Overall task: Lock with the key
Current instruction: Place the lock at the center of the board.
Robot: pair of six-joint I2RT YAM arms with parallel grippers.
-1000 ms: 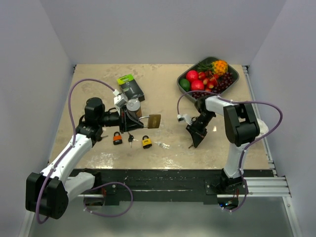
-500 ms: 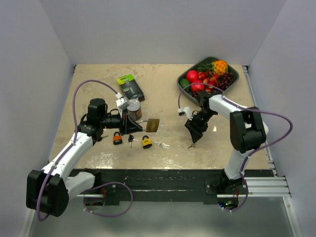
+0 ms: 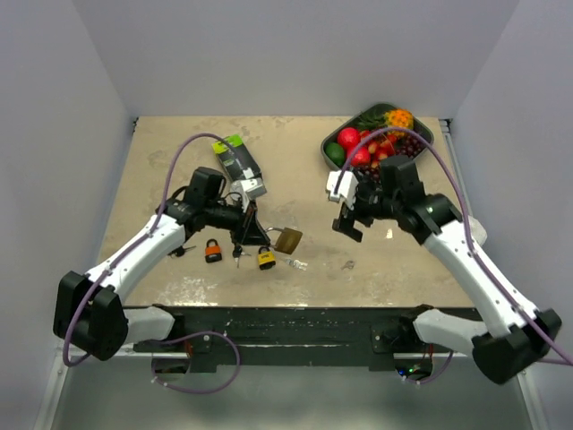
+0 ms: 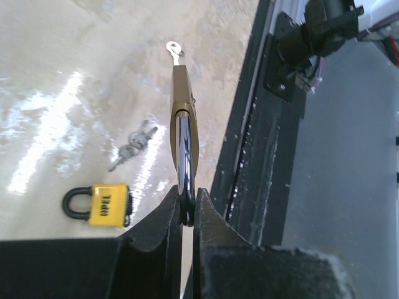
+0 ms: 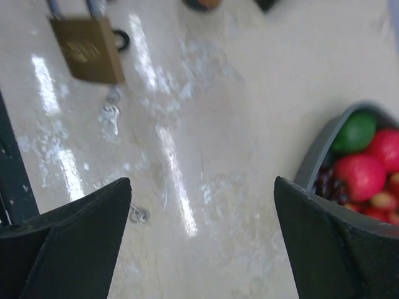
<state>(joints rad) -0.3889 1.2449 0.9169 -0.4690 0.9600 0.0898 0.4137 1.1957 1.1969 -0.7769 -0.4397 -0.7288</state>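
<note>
My left gripper (image 3: 253, 226) is shut on the steel shackle of a brass padlock (image 3: 288, 240), which hangs out to its right above the table. In the left wrist view the fingers (image 4: 176, 208) pinch the shackle, and the brass padlock body (image 4: 184, 118) points away edge-on. A small silver key (image 3: 347, 265) lies loose on the table right of the padlock, also seen as the key (image 5: 138, 215) and the key (image 4: 174, 50) beyond the padlock's far end. My right gripper (image 3: 351, 219) hovers above and behind that key, open and empty (image 5: 202, 187).
An orange padlock (image 3: 213, 251), a yellow padlock (image 3: 266, 260) and a loose key bunch (image 3: 294, 263) lie near the front edge. A green-and-black box (image 3: 237, 161) sits behind the left arm. A grey fruit tray (image 3: 428, 141) stands at the back right.
My right gripper opened, left the key on the table and drew up and back from it. The left arm swung the brass padlock a little right and forward.
</note>
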